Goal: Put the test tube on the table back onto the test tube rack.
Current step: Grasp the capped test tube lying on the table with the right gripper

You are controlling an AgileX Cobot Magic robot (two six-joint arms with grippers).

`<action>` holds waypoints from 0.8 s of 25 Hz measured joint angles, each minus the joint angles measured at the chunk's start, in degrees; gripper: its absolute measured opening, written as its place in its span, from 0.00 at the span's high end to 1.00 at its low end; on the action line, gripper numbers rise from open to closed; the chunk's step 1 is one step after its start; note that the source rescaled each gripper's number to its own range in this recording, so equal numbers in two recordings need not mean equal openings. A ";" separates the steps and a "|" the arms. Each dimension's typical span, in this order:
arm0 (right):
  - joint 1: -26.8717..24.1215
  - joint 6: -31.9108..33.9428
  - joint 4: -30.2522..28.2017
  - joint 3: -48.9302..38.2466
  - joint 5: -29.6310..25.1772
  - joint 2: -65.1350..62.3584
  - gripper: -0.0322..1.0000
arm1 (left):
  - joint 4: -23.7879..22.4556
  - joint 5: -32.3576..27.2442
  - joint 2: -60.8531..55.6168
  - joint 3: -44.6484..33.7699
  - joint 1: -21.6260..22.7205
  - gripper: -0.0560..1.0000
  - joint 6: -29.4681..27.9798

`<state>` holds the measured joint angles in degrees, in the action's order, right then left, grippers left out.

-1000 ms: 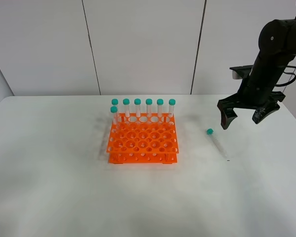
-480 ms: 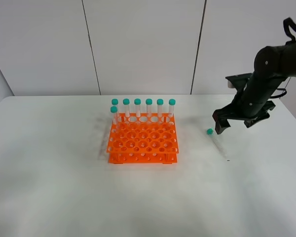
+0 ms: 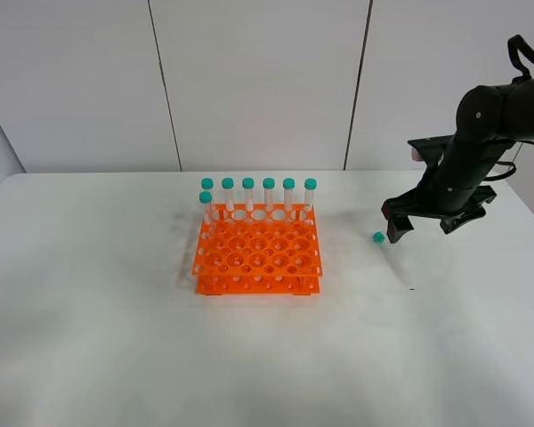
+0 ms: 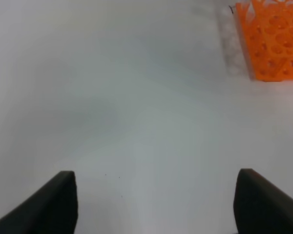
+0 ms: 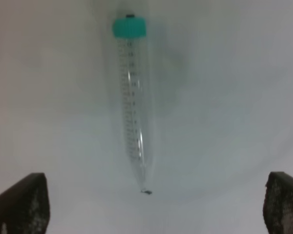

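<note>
The test tube (image 3: 393,261) lies flat on the white table (image 3: 116,311), right of the orange test tube rack (image 3: 258,253), with its teal cap toward the back wall. My right gripper (image 3: 424,229) is open and empty, low over the table just behind and right of the cap. In the right wrist view the test tube (image 5: 133,97) lies between and ahead of the spread fingers (image 5: 19,202), untouched. Several capped tubes (image 3: 269,194) stand in the rack's back row and one at its left. My left gripper (image 4: 156,204) is open over bare table, with the rack's corner (image 4: 273,39) ahead.
The white wall panels (image 3: 258,80) stand behind the table's far edge. The right arm's black links (image 3: 489,116) rise over the table's back right corner. The left arm is out of the exterior high view.
My right gripper has come down and moved left toward the lying tube, fingers still spread. The tube and the rack have not moved.
</note>
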<state>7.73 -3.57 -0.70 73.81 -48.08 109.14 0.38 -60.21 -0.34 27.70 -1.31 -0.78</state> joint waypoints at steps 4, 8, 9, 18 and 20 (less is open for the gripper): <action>0.00 0.68 0.70 1.74 -2.24 3.49 0.04 | 0.00 0.00 0.00 0.00 0.00 0.05 0.00; 0.00 0.82 0.70 4.93 -2.32 5.35 0.04 | 0.00 0.00 0.00 0.00 0.00 0.05 0.00; 0.00 0.82 0.70 5.76 -2.38 5.96 0.04 | 0.00 0.00 0.00 0.00 0.00 0.05 0.00; 0.00 0.82 1.41 7.49 -4.48 12.42 0.06 | 0.00 0.00 0.00 0.00 0.00 0.05 0.00; 0.00 0.82 1.41 7.49 -3.71 13.24 0.06 | 0.00 0.00 0.00 0.00 0.00 0.05 0.00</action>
<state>7.73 -2.75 0.71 81.30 -51.79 122.38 0.38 -60.21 -0.34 27.70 -1.31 -0.78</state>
